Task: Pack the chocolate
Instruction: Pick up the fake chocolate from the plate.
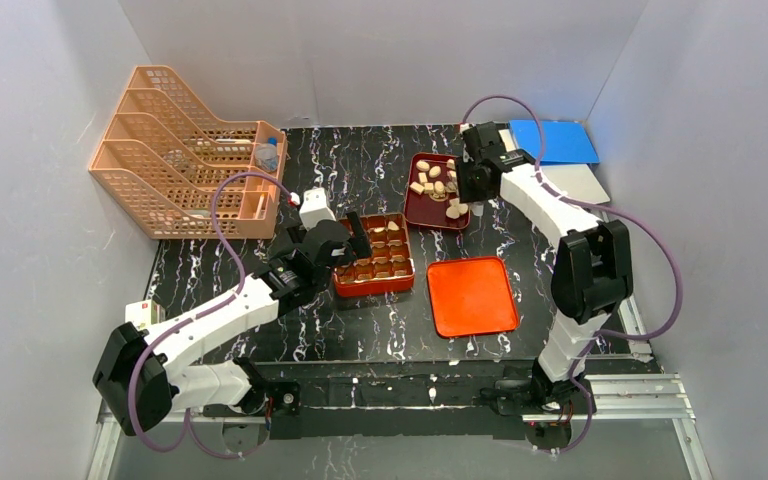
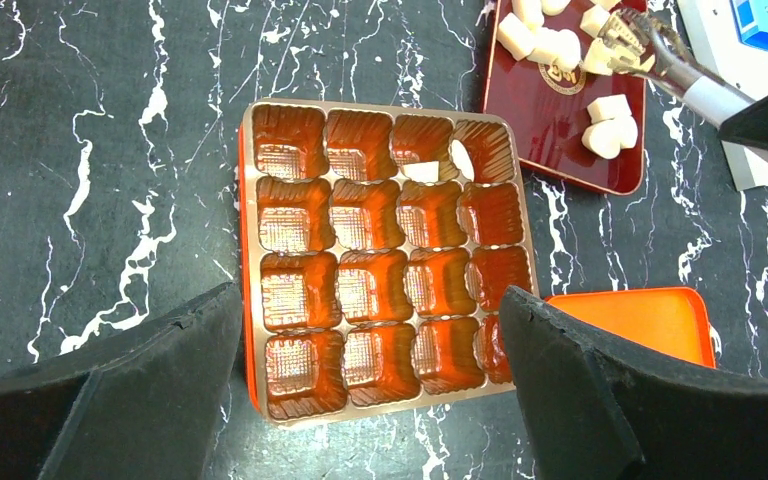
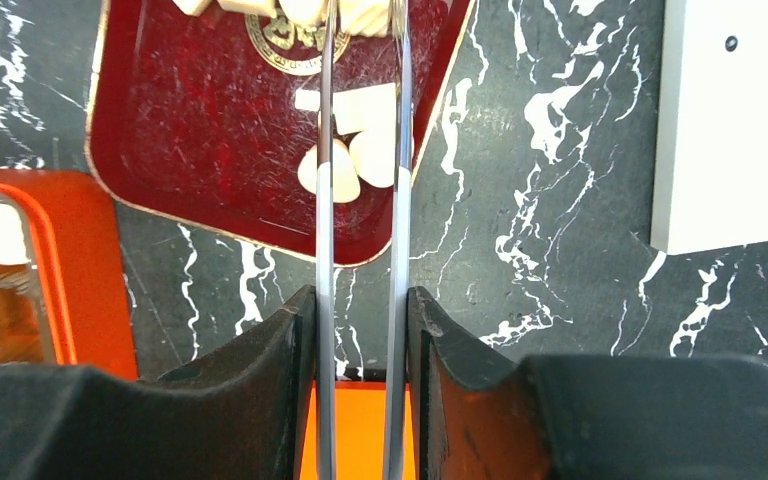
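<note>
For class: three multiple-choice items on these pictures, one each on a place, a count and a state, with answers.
1. Where is the orange lid relative to the box? A on top of it; B beside it; C under it
2. How many cups per row in the box? A three; B four; C six
3. The left tool is: A wide open; B shut tight; C gripping the lid
Answers: B, the lid lies flat beside it; B, four across; A, its fingers stand wide apart.
</note>
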Available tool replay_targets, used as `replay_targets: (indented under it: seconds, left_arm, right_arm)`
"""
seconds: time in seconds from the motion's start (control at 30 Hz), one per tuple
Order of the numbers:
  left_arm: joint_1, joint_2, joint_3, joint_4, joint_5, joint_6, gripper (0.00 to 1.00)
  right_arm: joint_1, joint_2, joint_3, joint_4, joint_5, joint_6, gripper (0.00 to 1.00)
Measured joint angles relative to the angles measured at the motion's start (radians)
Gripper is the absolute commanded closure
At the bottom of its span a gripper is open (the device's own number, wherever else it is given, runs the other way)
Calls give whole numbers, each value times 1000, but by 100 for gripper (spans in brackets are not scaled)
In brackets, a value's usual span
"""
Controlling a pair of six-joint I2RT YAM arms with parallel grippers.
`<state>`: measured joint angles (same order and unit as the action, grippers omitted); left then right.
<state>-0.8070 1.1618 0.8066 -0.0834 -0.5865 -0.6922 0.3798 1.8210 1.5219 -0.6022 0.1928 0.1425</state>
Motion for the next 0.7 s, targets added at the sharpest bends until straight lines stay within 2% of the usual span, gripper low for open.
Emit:
replay_targets:
  seconds: [0.43,0.57,0.7]
  left_arm:
    - [0,-12,0,-11,-2,0,2]
    - [0,-12,0,-19,-2,-2,2]
    - [0,-12,0,-23,-3,-3,2]
  right_arm:
    - [0,-108,-24,3,-13,-2,99]
    - [0,-108,-40,4,-13,-5,81]
    - [0,-104,-40,8,-14,-8,71]
